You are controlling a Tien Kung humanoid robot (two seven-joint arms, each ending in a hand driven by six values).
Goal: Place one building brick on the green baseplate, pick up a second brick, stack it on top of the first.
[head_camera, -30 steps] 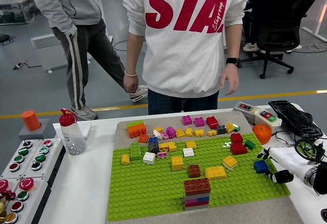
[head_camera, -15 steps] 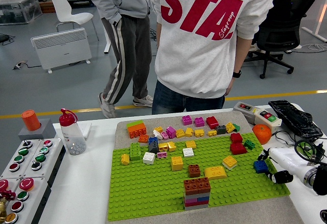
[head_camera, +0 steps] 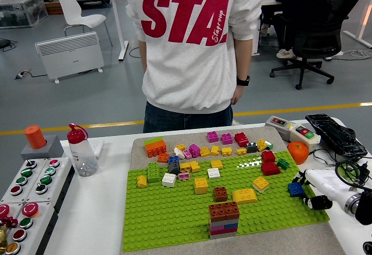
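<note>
One blue brick (head_camera: 296, 189) pinched at the green baseplate (head_camera: 174, 220)'s right edge, held between the fingertips of the right robot hand (head_camera: 307, 192), white-shelled with dark fingers curled onto it. Small, hard, light plastic by the look of it; smooth sides, likely slippery, so best gripped across two opposite side walls, studs left free on top. Stiff enough for a firm press, hardly fragile. Further in, near the baseplate's front edge, a stacked tower (head_camera: 224, 219) topped in brown; a lone brown brick (head_camera: 220, 194) and a yellow brick (head_camera: 244, 196) just behind it. Many loose coloured bricks along the baseplate's far edge. Orange ball (head_camera: 297, 151) on the desk (head_camera: 99, 208) beyond the right edge. Left robot hand not seen. Person's back at the desk's far side, hands off the bricks.
</note>
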